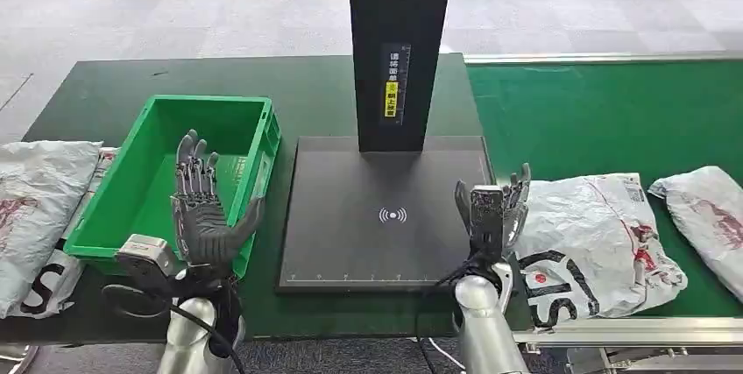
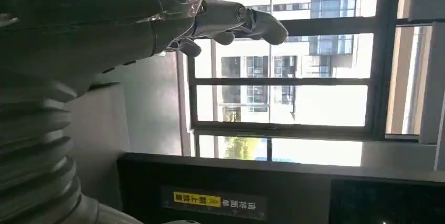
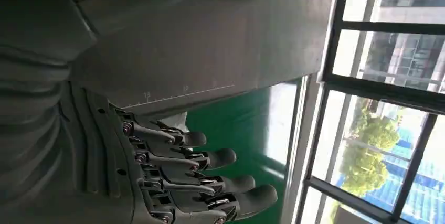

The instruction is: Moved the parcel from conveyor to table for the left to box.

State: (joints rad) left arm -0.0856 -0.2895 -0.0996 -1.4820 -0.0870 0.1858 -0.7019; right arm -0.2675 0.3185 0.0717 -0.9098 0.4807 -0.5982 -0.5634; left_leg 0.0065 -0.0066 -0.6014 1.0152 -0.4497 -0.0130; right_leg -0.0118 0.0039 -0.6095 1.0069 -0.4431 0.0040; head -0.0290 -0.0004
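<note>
Right hand (image 1: 492, 209) is raised, fingers spread, holding nothing; we note the white parcel (image 1: 596, 238) lies on the green conveyor (image 1: 605, 111) just beside it, outboard. Left hand (image 1: 203, 208), also spread and holding nothing, hovers over the green bin (image 1: 263, 142), well apart, so the right is nearer.

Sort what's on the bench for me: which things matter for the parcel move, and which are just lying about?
In the job:
- parcel on the green conveyor
- black scan table
- green box
- right hand, open beside the parcel
- left hand, open over the box

Lying about:
- second parcel further along the conveyor
- bags left of the box
</note>
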